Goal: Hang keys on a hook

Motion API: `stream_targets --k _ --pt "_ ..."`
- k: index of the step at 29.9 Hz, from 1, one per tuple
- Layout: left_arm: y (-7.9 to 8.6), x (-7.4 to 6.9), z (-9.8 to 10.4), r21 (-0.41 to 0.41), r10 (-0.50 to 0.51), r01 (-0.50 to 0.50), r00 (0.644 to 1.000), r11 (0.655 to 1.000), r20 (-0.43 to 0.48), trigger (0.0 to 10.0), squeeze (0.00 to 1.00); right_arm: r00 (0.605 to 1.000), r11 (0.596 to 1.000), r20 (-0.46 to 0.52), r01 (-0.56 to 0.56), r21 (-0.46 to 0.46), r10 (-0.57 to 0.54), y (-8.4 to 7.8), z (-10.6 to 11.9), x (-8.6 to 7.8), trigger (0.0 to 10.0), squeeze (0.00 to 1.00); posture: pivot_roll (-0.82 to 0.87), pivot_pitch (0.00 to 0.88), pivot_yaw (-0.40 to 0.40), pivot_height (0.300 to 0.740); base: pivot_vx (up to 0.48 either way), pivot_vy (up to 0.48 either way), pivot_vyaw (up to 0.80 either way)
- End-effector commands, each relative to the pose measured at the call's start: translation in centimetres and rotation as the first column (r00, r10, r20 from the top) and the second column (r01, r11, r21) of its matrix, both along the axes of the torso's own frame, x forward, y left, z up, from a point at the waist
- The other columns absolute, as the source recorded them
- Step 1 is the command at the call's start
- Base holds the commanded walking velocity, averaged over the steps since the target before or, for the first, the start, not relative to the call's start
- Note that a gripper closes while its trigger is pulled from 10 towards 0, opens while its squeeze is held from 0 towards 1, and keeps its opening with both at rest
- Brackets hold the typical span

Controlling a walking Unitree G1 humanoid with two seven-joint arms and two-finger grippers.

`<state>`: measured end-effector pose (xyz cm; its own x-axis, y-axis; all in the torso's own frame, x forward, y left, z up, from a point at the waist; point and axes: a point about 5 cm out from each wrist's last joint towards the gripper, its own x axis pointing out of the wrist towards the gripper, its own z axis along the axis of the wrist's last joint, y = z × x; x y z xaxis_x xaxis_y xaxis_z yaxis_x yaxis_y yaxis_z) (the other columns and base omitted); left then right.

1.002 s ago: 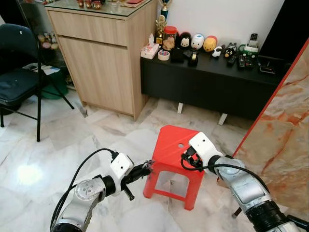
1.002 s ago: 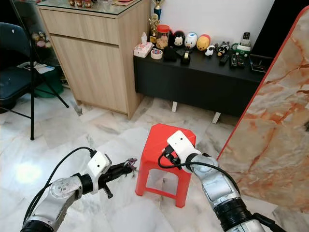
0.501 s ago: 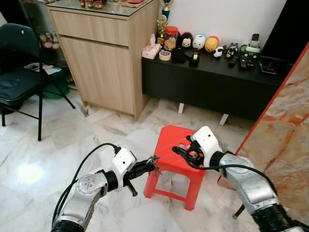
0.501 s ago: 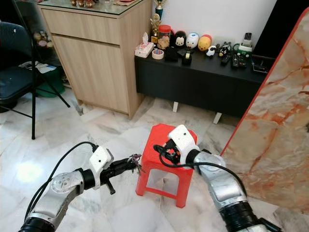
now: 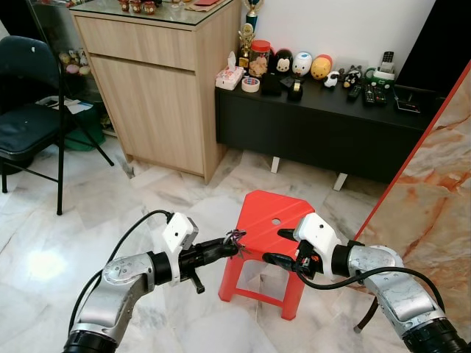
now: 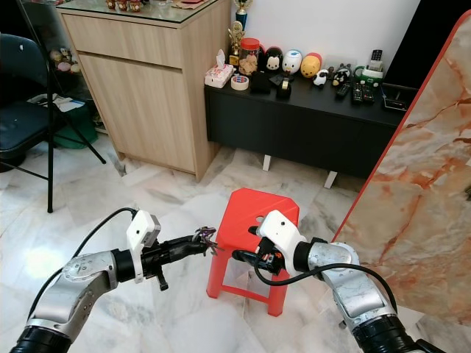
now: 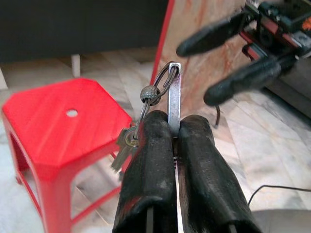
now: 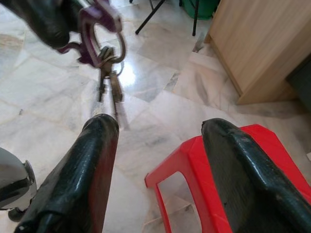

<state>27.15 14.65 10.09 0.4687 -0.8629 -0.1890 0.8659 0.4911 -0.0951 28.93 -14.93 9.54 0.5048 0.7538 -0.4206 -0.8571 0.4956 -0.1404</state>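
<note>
Keys (image 7: 127, 141) dangled above the red stool (image 5: 268, 220), their clip pinched in the left gripper (image 7: 174, 127), while the right gripper (image 5: 280, 245), fingers spread, faced them nearby; a handover would likely need steady alignment on the ring.

Home living room (marble floor (image 5: 88, 220)): toy-topped sideboard (image 5: 324, 118), wooden cabinet (image 5: 158, 103).

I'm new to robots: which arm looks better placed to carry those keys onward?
Probably the left: its tool is shut on the keys. The right tool is open and holds nothing, beside them.
</note>
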Motion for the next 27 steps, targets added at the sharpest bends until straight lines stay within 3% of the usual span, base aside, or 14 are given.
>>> stream_targets --k 1,6,7,8,10,11,12,27 --pt "-0.4 -0.5 0.2 -0.004 -0.047 0.047 0.999 0.999 -0.01 0.0 0.0 1.0 0.999 0.005 -0.03 0.015 0.03 -0.1 0.4 -0.1 10.0 0.0 0.05 0.048 -0.066 0.74 0.0 0.0 0.0" --pt "-0.7 -0.8 0.3 -0.011 -0.079 0.079 0.996 0.997 -0.047 0.0 0.0 0.995 0.994 -0.01 -0.097 0.055 0.098 0.0 0.6 -0.6 10.0 0.0 0.05 0.037 -0.064 0.74 0.0 0.0 0.0" --pt "-0.7 -0.8 0.3 -0.01 -0.079 0.079 0.996 0.997 -0.046 2.0 0.0 0.995 0.993 -0.012 -0.102 0.056 0.103 0.0 0.6 -0.6 10.0 0.0 0.05 0.037 -0.064 0.74 0.0 0.0 0.0" --pt "-0.9 -0.8 0.4 -0.022 -0.091 0.09 0.994 0.996 -0.058 4.9 0.0 0.993 0.991 -0.014 -0.118 0.063 0.119 0.1 0.6 -0.7 10.0 0.0 0.05 0.037 -0.064 0.74 0.0 0.0 0.0" --pt "-0.9 -0.8 0.5 -0.025 -0.095 0.093 0.994 0.995 -0.063 4.9 0.0 0.992 0.99 -0.016 -0.123 0.067 0.124 0.2 0.6 -0.7 10.0 0.0 0.05 0.029 -0.062 0.74 0.0 0.0 0.0" --pt "-1.1 -0.9 0.5 -0.035 -0.104 0.102 0.992 0.994 -0.072 9.5 0.0 0.989 0.986 -0.022 -0.146 0.079 0.148 0.4 0.6 -0.9 10.0 0.0 0.05 0.025 -0.062 0.74 0.0 0.0 0.0" --pt "-1.1 -1.0 0.5 -0.041 -0.109 0.106 0.991 0.994 -0.079 10.0 0.0 0.987 0.985 -0.025 -0.155 0.08 0.157 0.5 0.5 -1.0 10.0 0.0 0.05 0.024 -0.063 0.74 0.0 0.0 0.0" --pt "-1.4 -1.9 1.0 -0.09 -0.196 0.185 0.971 0.979 -0.134 10.0 0.0 0.99 0.988 0.009 -0.144 0.061 0.144 0.4 0.4 -0.5 10.0 0.0 0.05 0.007 -0.064 0.74 0.0 0.0 0.0"
